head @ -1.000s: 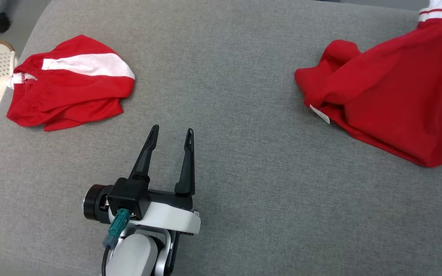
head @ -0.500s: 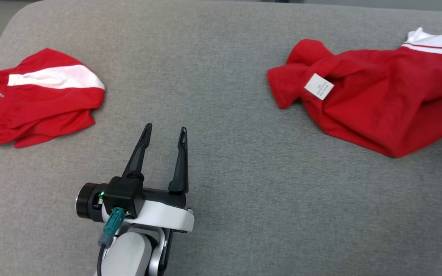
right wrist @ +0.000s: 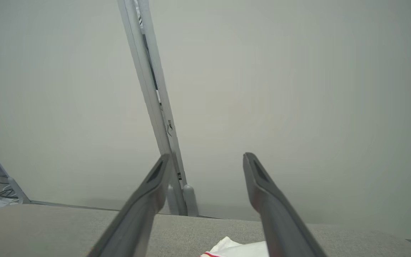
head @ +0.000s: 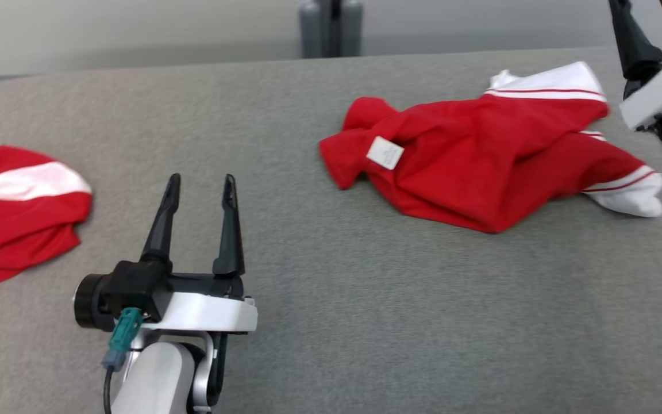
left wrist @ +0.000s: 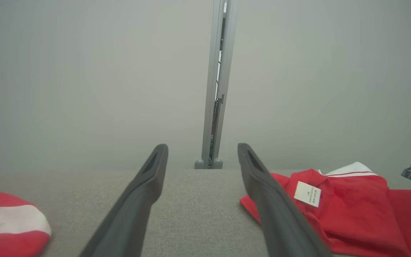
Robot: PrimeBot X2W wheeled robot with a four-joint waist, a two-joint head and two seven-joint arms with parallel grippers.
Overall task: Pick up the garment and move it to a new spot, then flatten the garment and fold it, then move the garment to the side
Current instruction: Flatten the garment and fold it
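At the upper right of the head view, the right gripper (head: 653,23) now has its jaws spread, with nothing between them. One second ago they were pressed together, and the garment (head: 480,167) was pulled up toward that corner, partly out of the frame. Now the garment lies loose and crumpled on the grey table (head: 365,322), in the upper right part of the frame, with its white label (head: 385,153) turned up. The camera has also tilted, so the shift of the whole picture is not a move of the things.

I judge that the carrying to the new spot is finished and that the flattening comes next. The garment is near the right jaws, below and to the left of them, and as far as I can see not touching. The left gripper (head: 200,183), at the lower left, is also spread and empty, well apart from the garment. A second red piece (head: 15,224) lies at the left edge.
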